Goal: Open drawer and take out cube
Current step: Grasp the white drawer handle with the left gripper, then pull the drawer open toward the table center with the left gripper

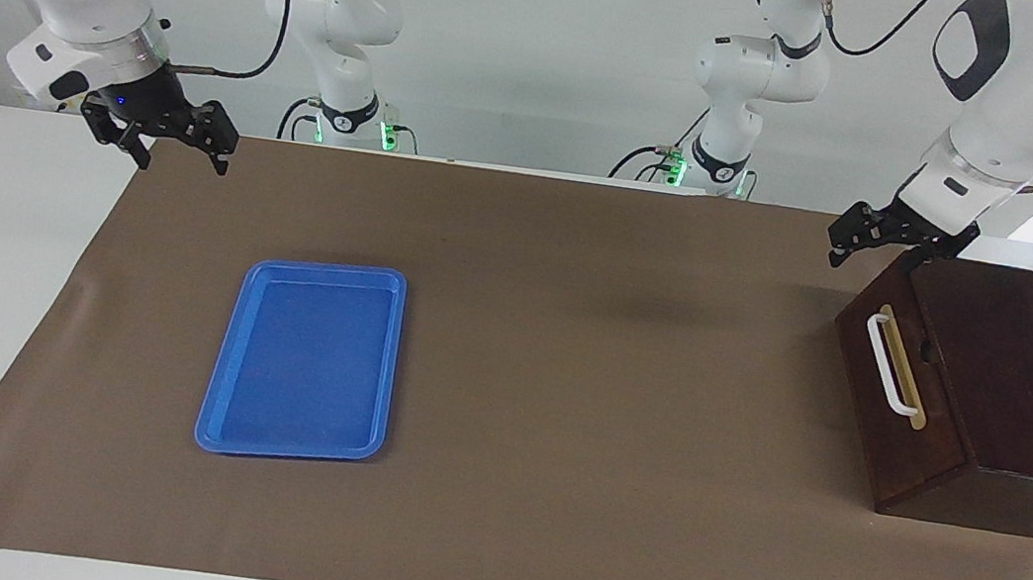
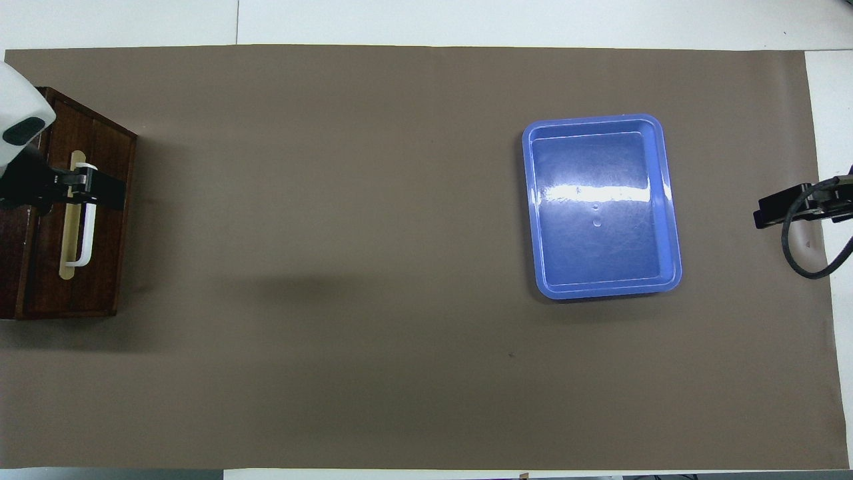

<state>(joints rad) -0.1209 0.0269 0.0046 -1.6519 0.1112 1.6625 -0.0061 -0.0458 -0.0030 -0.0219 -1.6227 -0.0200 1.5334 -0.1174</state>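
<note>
Facing view: left hand (image 1: 880, 244) open, empty.

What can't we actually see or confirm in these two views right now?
- Cube: in neither view; the drawer is shut, so its inside is hidden.
- Wooden box: overhead view's edge cuts it off; the left arm covers part of its top.
- Handle: overhead, its farther end is covered by the left claw, which the facing view shows raised, not touching.
- Right claw: overhead view's edge cuts it off.
</note>
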